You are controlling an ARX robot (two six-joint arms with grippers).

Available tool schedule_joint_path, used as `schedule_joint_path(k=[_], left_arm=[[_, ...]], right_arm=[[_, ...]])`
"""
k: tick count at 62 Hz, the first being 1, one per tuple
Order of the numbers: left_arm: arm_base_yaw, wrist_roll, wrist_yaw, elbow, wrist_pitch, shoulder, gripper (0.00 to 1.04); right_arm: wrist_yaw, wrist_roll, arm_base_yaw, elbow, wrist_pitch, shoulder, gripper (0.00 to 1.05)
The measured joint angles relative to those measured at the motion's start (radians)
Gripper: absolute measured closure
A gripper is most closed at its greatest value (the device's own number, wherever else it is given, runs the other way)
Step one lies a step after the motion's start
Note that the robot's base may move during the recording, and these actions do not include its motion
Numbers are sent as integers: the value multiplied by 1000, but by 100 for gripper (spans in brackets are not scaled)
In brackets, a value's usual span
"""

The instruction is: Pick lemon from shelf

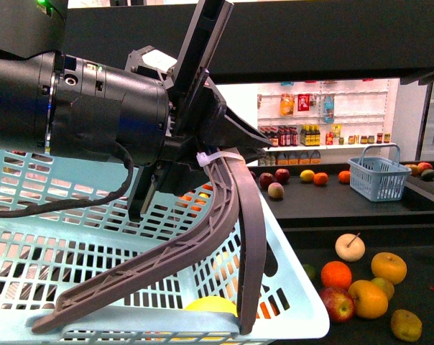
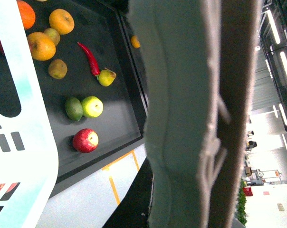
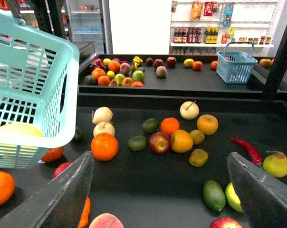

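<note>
Lemon: the only fruit I would call a lemon (image 1: 211, 305) lies in the pale blue basket (image 1: 303, 305), against its near wall. Only its yellow top shows over the rim.
Long axis: I cannot tell, as most of the fruit is hidden by the mesh.
Left gripper (image 1: 145, 325): holding the pale blue basket by its handle. The curved handle reaches along the basket's near rim and drops beside the lemon.
Right gripper (image 3: 158, 156): jaws wide apart and empty, hanging over the front part of the shelf (image 3: 181, 187).
Key relation: the lemon sits just below the left gripper, close by the basket's handle that hangs down. The right gripper is well apart from it, out over the loose fruit, so the left arm is the nearer one.
Stage, my judgement: with the yellow fruit in the basket and only the right gripper empty, the pick looks done.
Doubt: a yellow-green fruit (image 3: 233, 197) lies touching a lime (image 3: 213, 194) near the shelf's front edge, just beside the right gripper's finger. I cannot tell whether it is a second lemon or an apple.
What holds the basket up: the left gripper, by the handle.
</note>
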Motion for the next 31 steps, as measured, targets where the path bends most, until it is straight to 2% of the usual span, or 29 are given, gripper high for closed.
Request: schedule_joint_path(k=[4, 11, 19, 31], left_arm=[[0, 0, 0, 0, 0, 0, 97], [0, -5, -7, 0, 2, 0, 97], [8, -150, -182, -8, 97, 0, 97], [106, -296, -339, -8, 191, 21, 97]], right_arm=[[0, 0, 0, 0, 0, 0, 1], [0, 0, 0, 0, 0, 0, 2], [0, 0, 0, 0, 0, 0, 2], [0, 0, 0, 0, 0, 0, 2]])
